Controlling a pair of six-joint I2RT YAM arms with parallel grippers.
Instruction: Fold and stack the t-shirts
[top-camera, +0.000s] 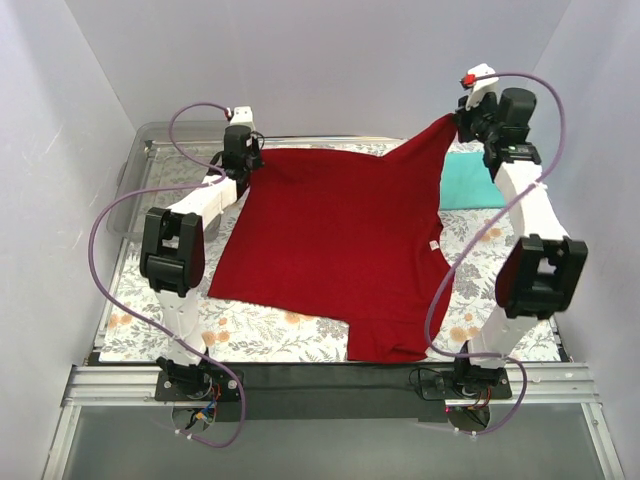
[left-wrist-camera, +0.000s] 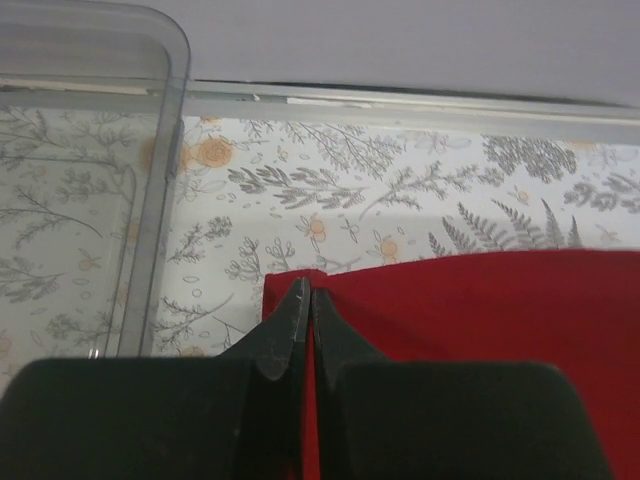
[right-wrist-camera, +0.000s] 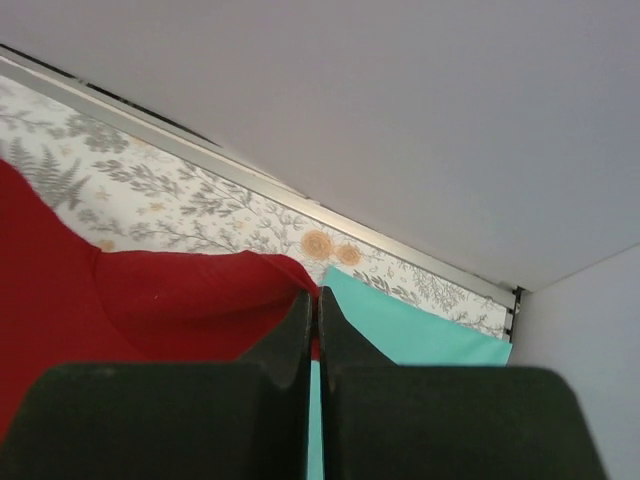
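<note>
The deep red t-shirt (top-camera: 340, 240) lies spread over the middle of the table, with a small white tag (top-camera: 434, 244) near its right edge. My left gripper (top-camera: 248, 160) is shut on its far left corner (left-wrist-camera: 290, 282), raised above the table. My right gripper (top-camera: 466, 122) is shut on its far right corner (right-wrist-camera: 285, 270) and holds it lifted above the table. The light teal t-shirt (top-camera: 470, 182) lies folded at the far right, under my right gripper, and shows in the right wrist view (right-wrist-camera: 410, 330).
A clear plastic bin (top-camera: 140, 180) stands at the far left, its wall (left-wrist-camera: 165, 180) close to my left gripper. The table has a floral cloth (top-camera: 250, 325). White walls enclose the back and both sides.
</note>
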